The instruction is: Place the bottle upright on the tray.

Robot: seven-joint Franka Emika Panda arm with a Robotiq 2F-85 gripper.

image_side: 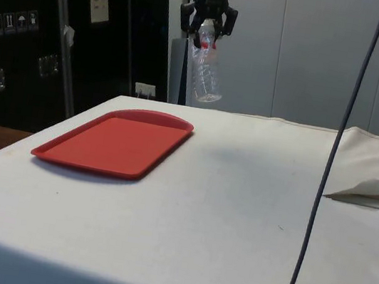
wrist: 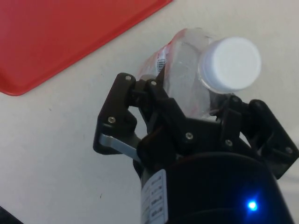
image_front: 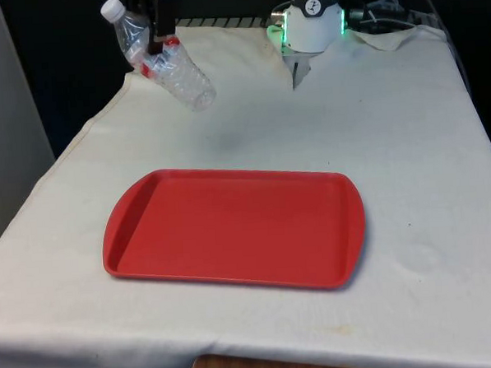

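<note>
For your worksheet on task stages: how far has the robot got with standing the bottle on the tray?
Done: the claw has picked up the bottle and holds it in the air near its red label. In hand: the bottle hangs tilted, cap uppermost, above the white cloth beyond the tray, not over it. Left: carry it over the red tray, straighten it, set it down on its base and let go.

We see a clear bottle (image_front: 173, 68) with a white cap (image_front: 112, 8) and red label beyond the plain red tray (image_front: 231, 230) on white cloth (image_front: 408, 142).
</note>
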